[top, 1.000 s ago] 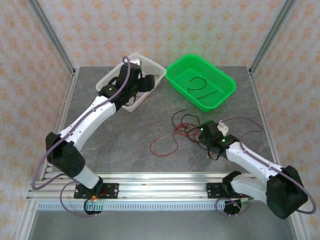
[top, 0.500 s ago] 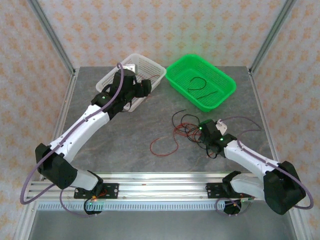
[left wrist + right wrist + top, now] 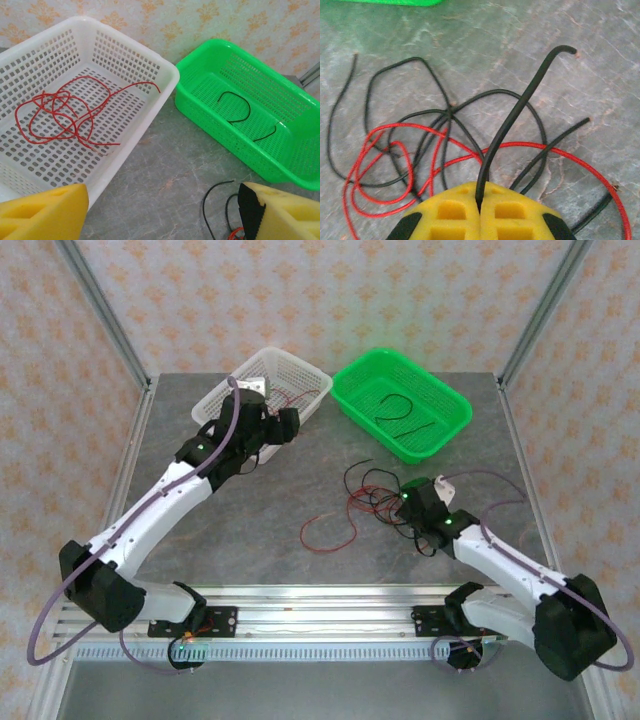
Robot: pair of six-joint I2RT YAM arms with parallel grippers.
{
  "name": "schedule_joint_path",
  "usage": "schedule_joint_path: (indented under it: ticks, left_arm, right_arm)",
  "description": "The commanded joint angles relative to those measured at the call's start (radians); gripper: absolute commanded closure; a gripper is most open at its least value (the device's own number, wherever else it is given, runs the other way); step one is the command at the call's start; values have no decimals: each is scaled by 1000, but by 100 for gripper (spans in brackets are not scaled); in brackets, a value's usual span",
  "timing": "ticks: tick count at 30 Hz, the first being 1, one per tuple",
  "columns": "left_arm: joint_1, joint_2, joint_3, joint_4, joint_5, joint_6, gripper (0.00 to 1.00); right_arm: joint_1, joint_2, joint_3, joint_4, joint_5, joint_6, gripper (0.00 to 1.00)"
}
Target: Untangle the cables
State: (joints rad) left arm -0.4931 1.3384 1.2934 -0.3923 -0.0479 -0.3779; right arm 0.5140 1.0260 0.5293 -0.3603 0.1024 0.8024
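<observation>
A tangle of thin black and red cables [image 3: 372, 496] lies on the grey table right of centre, with a red loop [image 3: 328, 533] trailing to its left. My right gripper [image 3: 480, 199] is shut on one black cable [image 3: 520, 112] that rises from the pile [image 3: 420, 150]; it shows from above as the right gripper [image 3: 405, 503]. A coiled red cable [image 3: 62, 115] rests in the white basket [image 3: 150, 107]. Black cable pieces [image 3: 239, 107] lie in the green basket [image 3: 200, 107]. My left gripper [image 3: 162, 212] hangs open with nothing in it, over the table just in front of the white basket, seen from above as the left gripper [image 3: 278, 427].
The white basket [image 3: 235, 390] and green basket [image 3: 455, 430] stand side by side at the back. Metal frame posts [image 3: 105, 315] rise at the table's corners. A rail [image 3: 320, 612] carries both arm bases along the near edge.
My left gripper has drawn back a little toward the near side, leaving the red cable uncovered inside the white basket. The right gripper has barely shifted.
</observation>
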Motion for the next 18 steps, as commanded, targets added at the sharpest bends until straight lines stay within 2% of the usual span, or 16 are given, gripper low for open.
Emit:
schedule_joint_path:
  ticks: [1, 11, 18]
  left_arm:
    - [-26, -37, -37, 15, -24, -28, 19]
    - [-101, -97, -168, 104, 13, -9, 19]
    - [-193, -143, -279, 238, 45, 28, 20]
  right_arm:
    - [-3, -65, 42, 30, -30, -102, 100]
    - [-3, -118, 134, 137, -283, -353, 100]
    - [-3, -133, 219, 198, -456, -479, 100]
